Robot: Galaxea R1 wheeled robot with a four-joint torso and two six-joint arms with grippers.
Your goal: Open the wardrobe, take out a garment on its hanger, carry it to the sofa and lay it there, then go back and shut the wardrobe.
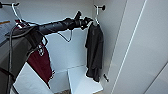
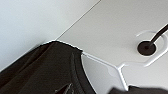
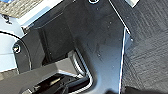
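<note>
Head view had the wardrobe [image 1: 140, 45] already standing open, so that first bit of the job looked done. Going from the left: a dark red garment [image 1: 41, 62] drooped on its own hanger, partly behind the robot's left arm [image 1: 53, 26], which stretched across the cupboard toward the right. Its left gripper [image 1: 86, 22] sat right up against the shoulder of the black garment [image 1: 94, 52], just beside the white hanger [image 1: 96, 15], whose hook was looped over a dark peg [image 1: 102, 7] near the top right of the interior. Honestly I couldn't tell whether the fingers were spread or pinched on anything, too murky at the tip. From the left wrist camera you got the black collar [image 2: 75, 67] close up, the pale hanger arm running off it, and the hook around that round dark peg mount [image 2: 146, 48], so the jacket hadn't come off yet as far as I could judge. The right wrist camera gave me dark robot parts and some grey carpet [image 3: 150, 57], nothing on that gripper's fingers. So I reckoned: doors open, reach made, lift-off, the sofa trip and closing up all left to do.
</note>
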